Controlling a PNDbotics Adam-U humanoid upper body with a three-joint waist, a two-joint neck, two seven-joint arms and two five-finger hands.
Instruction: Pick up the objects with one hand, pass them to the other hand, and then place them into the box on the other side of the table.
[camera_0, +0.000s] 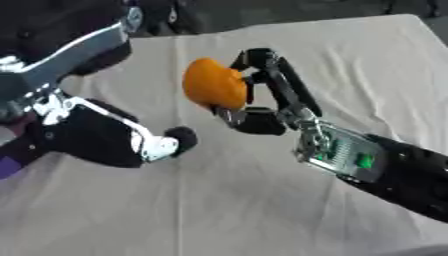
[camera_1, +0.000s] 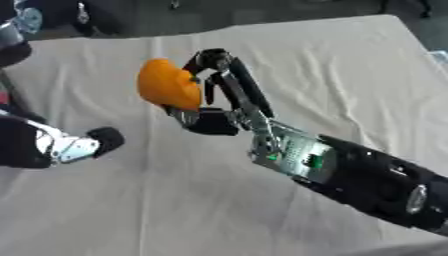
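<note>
Left eye view: the right hand comes in from about 4 o'clock and holds an orange object lifted above the cloth-covered table. Its fingers arch over the top of the object and the thumb closes under it, so the hand is gripping it. The object sits a little above the middle of the picture, toward 11 o'clock. The left hand enters from 9 o'clock, below and to the left of the object and apart from it; its black-and-silver body and a white-framed thumb with a rounded black tip show, and whether its fingers are curled or straight cannot be told. By my reading the pick-up is done and the pass is the step in hand, with no contact yet between the left hand and the object. No box shows, so placing is still wholly ahead.

Right eye view: the same grip appears, with the orange object toward 10 o'clock and the left hand's black tip near 9 o'clock, clearly separate from it. A green board shows at the right wrist. No brand, label or legible writing appears on the object, the arms or the cloth in either view.
</note>
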